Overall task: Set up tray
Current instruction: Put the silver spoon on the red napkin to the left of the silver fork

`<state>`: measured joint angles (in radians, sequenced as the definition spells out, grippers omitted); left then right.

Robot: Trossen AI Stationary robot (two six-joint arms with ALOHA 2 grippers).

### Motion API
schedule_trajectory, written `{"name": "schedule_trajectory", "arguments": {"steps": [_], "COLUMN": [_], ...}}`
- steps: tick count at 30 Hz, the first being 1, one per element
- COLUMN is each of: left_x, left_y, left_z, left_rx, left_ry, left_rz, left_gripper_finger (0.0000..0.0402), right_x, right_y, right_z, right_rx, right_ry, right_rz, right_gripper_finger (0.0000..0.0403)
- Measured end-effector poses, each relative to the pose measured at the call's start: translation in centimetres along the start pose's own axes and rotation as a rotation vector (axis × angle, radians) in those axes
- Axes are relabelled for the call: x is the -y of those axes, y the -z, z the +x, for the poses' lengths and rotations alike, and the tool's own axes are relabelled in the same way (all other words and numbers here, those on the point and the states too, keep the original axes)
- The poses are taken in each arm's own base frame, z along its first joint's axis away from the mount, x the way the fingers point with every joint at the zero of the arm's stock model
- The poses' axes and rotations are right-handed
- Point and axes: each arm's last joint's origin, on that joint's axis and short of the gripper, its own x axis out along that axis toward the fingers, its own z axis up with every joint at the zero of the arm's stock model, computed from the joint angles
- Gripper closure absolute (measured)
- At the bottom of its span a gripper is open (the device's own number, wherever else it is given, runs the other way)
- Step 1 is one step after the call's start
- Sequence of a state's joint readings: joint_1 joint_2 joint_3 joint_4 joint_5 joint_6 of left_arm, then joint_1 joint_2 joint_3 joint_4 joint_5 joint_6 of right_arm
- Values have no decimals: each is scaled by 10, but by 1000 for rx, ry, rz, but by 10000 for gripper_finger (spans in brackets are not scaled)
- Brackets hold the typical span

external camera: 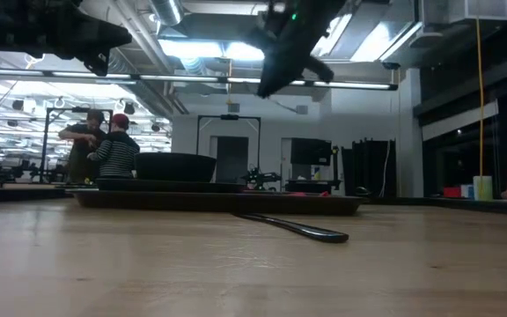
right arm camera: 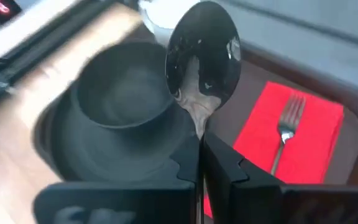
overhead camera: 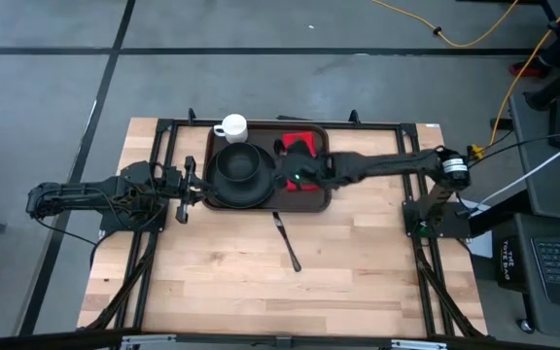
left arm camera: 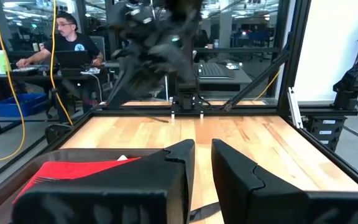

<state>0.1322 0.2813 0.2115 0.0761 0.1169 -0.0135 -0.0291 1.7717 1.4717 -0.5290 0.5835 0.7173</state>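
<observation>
The stiff, light tray [overhead camera: 325, 199] sits at the counter's far edge, best gripped by its rim, while the right tool [right arm camera: 201, 146] hangs above it clamped on a spoon [right arm camera: 204, 59].

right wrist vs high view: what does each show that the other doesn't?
Right wrist only: the right hand is shut on a spoon, bowl end out, and a silver fork lies on the red napkin.

High only: a dark utensil on the bare table in front of the tray, and the left hand waiting beside the tray's left edge.

Both: the tray, the white cup at its far edge, the black bowl stacked on the black plate, and the napkin.
</observation>
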Motion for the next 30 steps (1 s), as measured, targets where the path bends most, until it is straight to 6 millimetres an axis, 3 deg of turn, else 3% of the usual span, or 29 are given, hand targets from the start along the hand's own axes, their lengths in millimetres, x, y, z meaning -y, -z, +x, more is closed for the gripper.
{"name": "schedule_trajectory", "arguments": {"steps": [6,16,22,30], "left_x": [0,0,0,0], "left_y": [0,1,1,1], "left_z": [0,0,0,0], "left_rx": [-5,-6,-6,-6], "left_ry": [0,0,0,0], "left_rz": [-1,-1,-1,-1], "left_gripper_finger": [352,352,352,352], "right_x": [20,49,59,68], "right_y": [-11,-4,3,4], "right_z": [37,93,116,132], "right_rx": [-104,-201,-230,-231], "right_ry": [39,139,185,199], "right_rz": [119,232,238,210], "right_gripper_finger": [387,387,387,387]}}
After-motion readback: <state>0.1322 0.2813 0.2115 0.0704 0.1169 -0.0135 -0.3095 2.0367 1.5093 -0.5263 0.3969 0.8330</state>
